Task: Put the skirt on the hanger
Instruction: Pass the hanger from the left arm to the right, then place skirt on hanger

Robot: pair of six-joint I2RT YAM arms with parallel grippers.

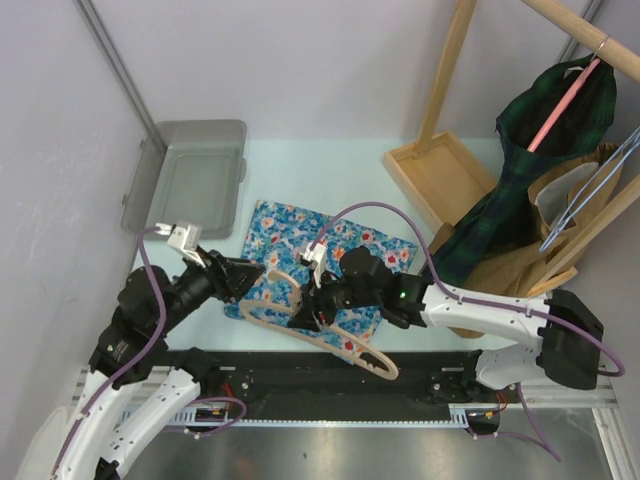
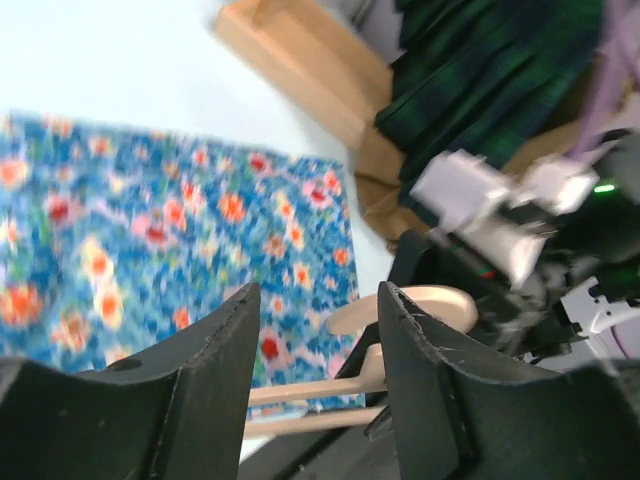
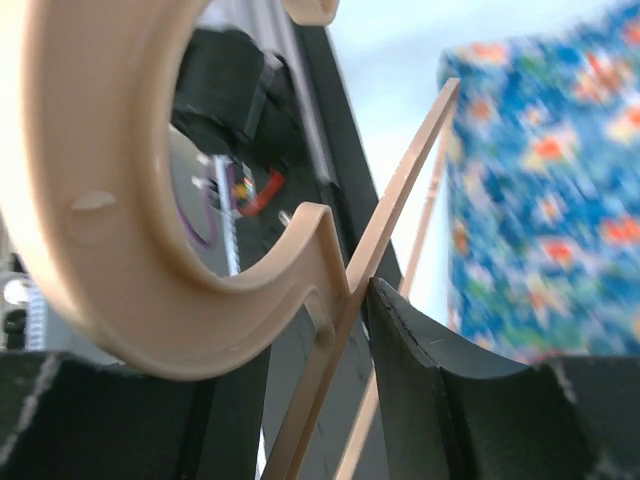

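Observation:
The skirt [image 1: 290, 240], blue with a flower print, lies flat on the table; it also shows in the left wrist view [image 2: 150, 230] and the right wrist view [image 3: 540, 180]. A tan wooden hanger [image 1: 300, 330] lies over its near edge. My right gripper [image 1: 322, 308] is shut on the hanger [image 3: 170, 290] at its hook and neck. My left gripper [image 1: 250, 278] is open and empty beside the hanger's left end; the hanger's bars [image 2: 310, 390] show between its fingers [image 2: 425, 380].
A grey tray [image 1: 190, 175] stands at the back left. A wooden rack base [image 1: 440, 175] stands at the back right, with a dark plaid garment [image 1: 530, 170] and a tan garment hanging from its rail. A black rail runs along the near edge.

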